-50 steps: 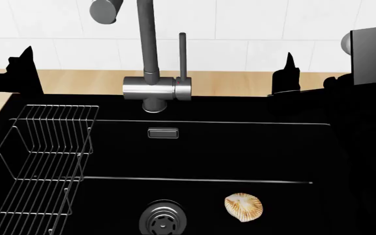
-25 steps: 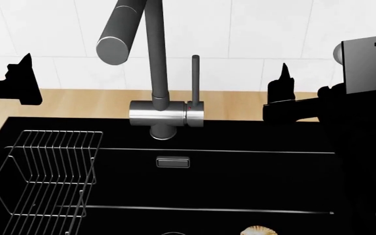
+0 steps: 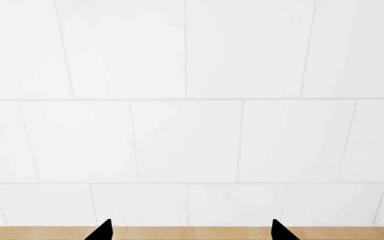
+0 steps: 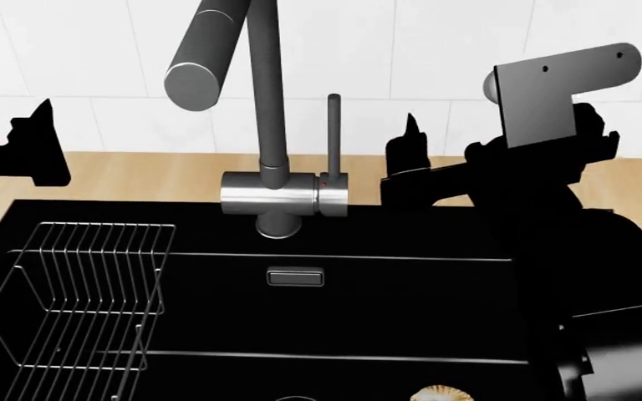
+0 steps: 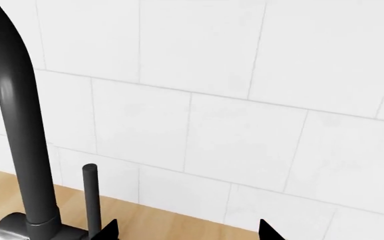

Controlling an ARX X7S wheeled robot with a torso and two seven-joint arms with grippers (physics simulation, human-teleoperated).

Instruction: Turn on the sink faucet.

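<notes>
Sink faucet (image 4: 271, 196) brushed steel; sink (image 4: 388, 309) matte black; dish rack (image 4: 76, 301) wire; countertop (image 4: 143, 177) wood.

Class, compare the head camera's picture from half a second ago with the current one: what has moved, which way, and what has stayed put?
The right gripper has swung in toward the sink faucet and now sits close beside its upright lever, not touching it, with the fingers apart in the right wrist view. Nothing was grasped or released. The left gripper has sunk slightly; the faucet, sink and wire dish rack are unchanged.

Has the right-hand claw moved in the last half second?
Yes. The right gripper slid left, toward the sink faucet and its upright lever.
</notes>
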